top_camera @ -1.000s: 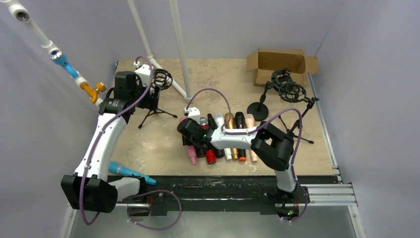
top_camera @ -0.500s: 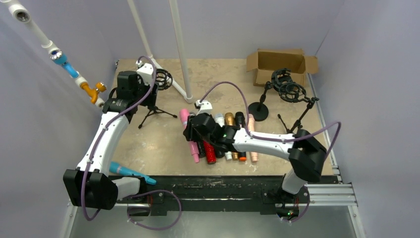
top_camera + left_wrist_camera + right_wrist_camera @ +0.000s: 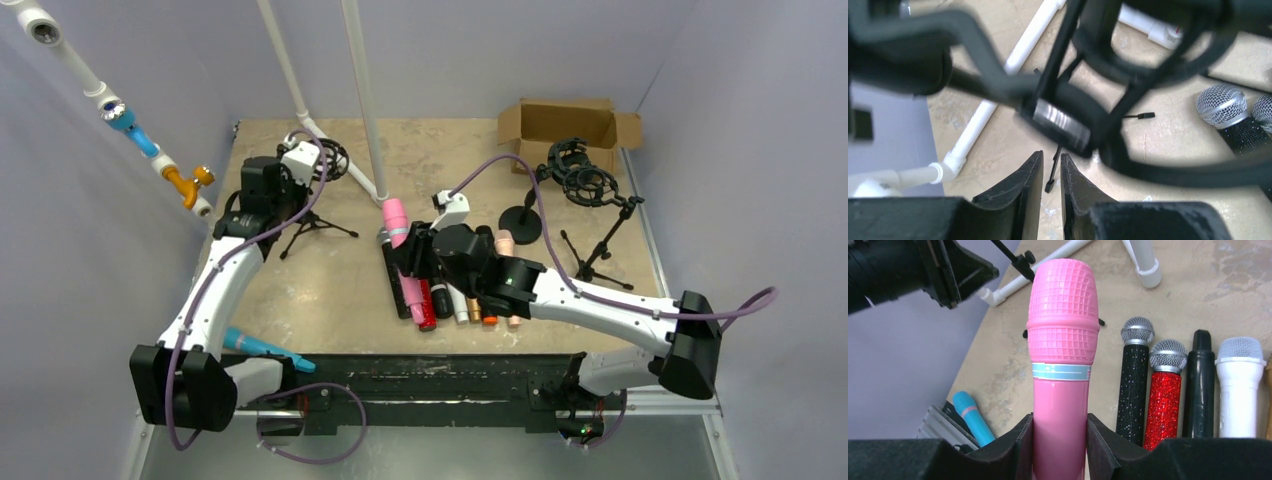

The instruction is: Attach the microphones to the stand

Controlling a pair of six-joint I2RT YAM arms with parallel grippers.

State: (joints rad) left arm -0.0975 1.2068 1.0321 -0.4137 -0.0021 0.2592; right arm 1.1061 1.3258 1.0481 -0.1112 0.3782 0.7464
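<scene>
My right gripper (image 3: pixel 1059 420) is shut on the body of a pink microphone (image 3: pixel 1063 340), its head pointing away from the wrist. From above, the pink microphone (image 3: pixel 397 222) hangs over the left end of the microphones (image 3: pixel 470 305) lying in a row, held by the right gripper (image 3: pixel 418 258). Black glitter (image 3: pixel 1133 385), red glitter (image 3: pixel 1165 390), black (image 3: pixel 1200 385) and white (image 3: pixel 1240 385) ones lie beside it. My left gripper (image 3: pixel 1052 157) hovers over the small tripod stand (image 3: pixel 318 215). Its jaws are nearly together with nothing between them. The stand's mount (image 3: pixel 1063 117) is blurred just ahead.
A blue microphone (image 3: pixel 255 347) lies at the near edge by the left arm's base. White PVC pipes (image 3: pixel 365 100) rise behind the stand. Two more black stands (image 3: pixel 575 175) and an open cardboard box (image 3: pixel 565 125) sit at the far right.
The right arm lifted the pink microphone out of the row and carried it toward the far side. The left gripper's jaws closed while it stayed over the stand's mount.
</scene>
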